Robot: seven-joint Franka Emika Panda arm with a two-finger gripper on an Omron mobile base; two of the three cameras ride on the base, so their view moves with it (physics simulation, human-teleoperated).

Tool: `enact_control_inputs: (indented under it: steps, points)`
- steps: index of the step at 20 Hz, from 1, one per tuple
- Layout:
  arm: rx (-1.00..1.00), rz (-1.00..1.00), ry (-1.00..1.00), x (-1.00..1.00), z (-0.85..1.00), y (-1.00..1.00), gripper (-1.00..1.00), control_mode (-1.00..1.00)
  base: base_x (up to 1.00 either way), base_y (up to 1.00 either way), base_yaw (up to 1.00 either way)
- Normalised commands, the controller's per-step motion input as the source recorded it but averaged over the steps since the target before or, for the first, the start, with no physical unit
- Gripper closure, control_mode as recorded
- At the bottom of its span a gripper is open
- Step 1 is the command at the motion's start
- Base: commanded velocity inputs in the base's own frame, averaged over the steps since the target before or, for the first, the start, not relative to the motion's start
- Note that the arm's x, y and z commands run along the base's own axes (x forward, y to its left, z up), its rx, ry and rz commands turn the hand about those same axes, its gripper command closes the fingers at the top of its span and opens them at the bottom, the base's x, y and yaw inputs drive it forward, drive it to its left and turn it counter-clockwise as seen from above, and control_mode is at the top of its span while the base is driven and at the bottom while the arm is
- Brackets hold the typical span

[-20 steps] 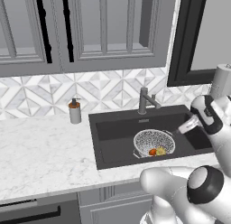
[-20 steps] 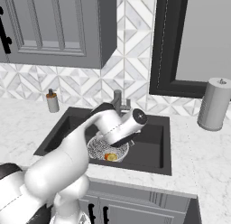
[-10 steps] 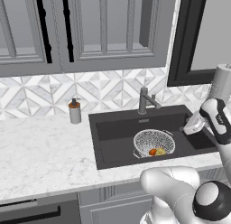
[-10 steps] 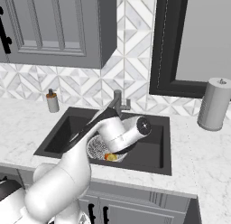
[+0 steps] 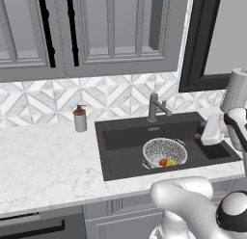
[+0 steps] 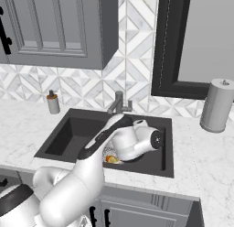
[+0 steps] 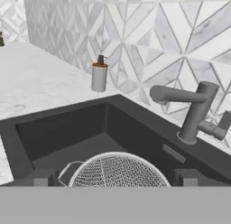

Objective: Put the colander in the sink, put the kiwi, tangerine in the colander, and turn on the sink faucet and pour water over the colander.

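Observation:
The speckled colander [image 5: 163, 150] stands in the dark sink [image 5: 120, 141], right of its middle. In it lie the orange tangerine [image 5: 163, 162] and the yellowish kiwi [image 5: 171, 162], side by side at the front. My gripper [image 5: 205, 133] hovers over the sink's right end, to the right of the colander, open and holding nothing. In the hand view its fingertips [image 7: 40, 178] stand wide apart, with the colander [image 7: 117, 171] rim low between them. The faucet [image 5: 154, 108] rises behind the sink, its spout [image 7: 171, 94] reaching over the basin. No water runs. My forearm hides most of the colander in the right base view.
A grey soap pump bottle [image 5: 79, 119] stands on the marble counter left of the sink. A paper towel roll [image 5: 236, 88] stands on the counter at the far right. Grey cabinets hang above, and a dark window frame is at the back right.
My hand has sunk a little and turned over the sink's right end, and the elbow has dropped. The jaws stayed open. Colander and fruit have not moved.

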Motion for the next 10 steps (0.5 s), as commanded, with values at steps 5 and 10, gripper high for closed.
enact_control_inputs:
  steps: [5,10]
  points:
    - [0.05,0.06,-0.02,0.40,0.08,-0.23,-1.00,-1.00,0.00,0.00,0.00]
    - [0.04,0.02,0.00,0.46,-0.04,-0.08,-1.00,-1.00,0.00,0.00,0.00]
